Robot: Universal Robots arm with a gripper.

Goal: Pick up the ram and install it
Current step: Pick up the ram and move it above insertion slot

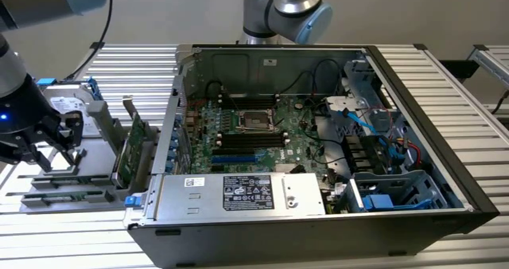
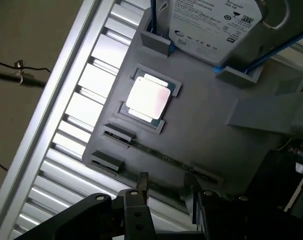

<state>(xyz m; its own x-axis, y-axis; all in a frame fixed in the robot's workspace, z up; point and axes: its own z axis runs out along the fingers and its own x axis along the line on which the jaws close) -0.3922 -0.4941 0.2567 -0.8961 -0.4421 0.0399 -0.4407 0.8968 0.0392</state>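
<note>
Exterior view: black angular gripper (image 1: 59, 157) hangs over matte grey fixture plate (image 1: 102, 126), fingers spread, nothing held. Ram (image 1: 68, 195), thin green stick, seated in grey clips at plate's edge, beneath gripper. Open black sheet-metal computer case (image 1: 421, 108) beside plate.

Wrist view: ram (image 2: 161, 155) seen edge-on, a dark narrow line across plate (image 2: 206, 115). Gripper (image 2: 166, 185) partly open, fingers (image 2: 143, 181) near ram, clasping nothing. Square shiny processor (image 2: 147, 97) framed mid-plate; labelled hard drive (image 2: 216, 20) at plate's far end.

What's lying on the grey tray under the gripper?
A hard drive, a processor chip in its square pocket, and the ram in its long holder. The fingers cover part of the tray.
</note>
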